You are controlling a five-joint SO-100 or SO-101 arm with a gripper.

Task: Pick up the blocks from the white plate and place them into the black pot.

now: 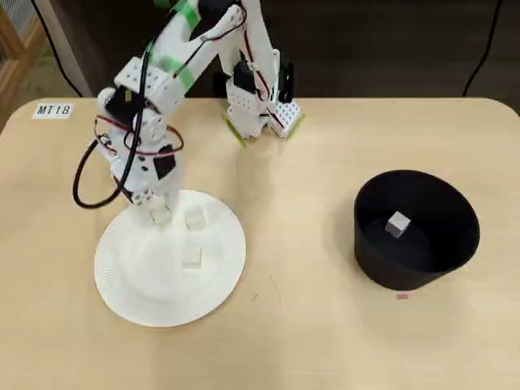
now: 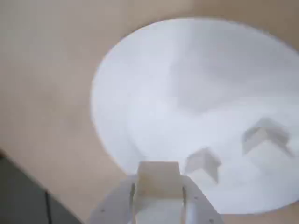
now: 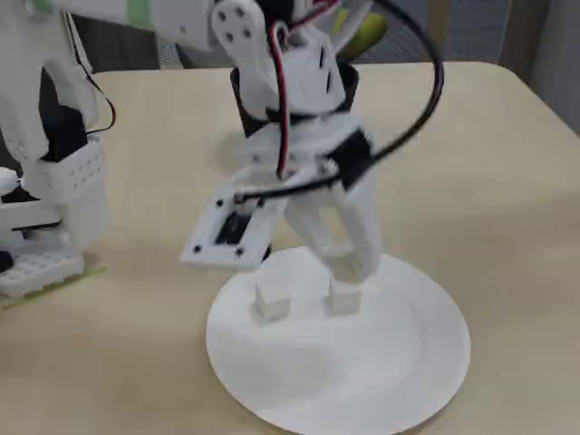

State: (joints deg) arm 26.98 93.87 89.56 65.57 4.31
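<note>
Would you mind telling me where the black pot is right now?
In the overhead view the black pot stands at the right of the table, well apart from the white plate at the left, with one block inside it.

Two blocks (image 1: 194, 218) on plate (image 1: 122, 284) (pot (image 1: 455, 244) well right, overhead)

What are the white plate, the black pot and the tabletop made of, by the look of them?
The white plate looks like paper or thin pressed pulp: matte, with a shallow rim. The black pot seems matte plastic or card; its thin walls show no shine. The table looks like pale wood laminate, smooth with faint grain.
</note>
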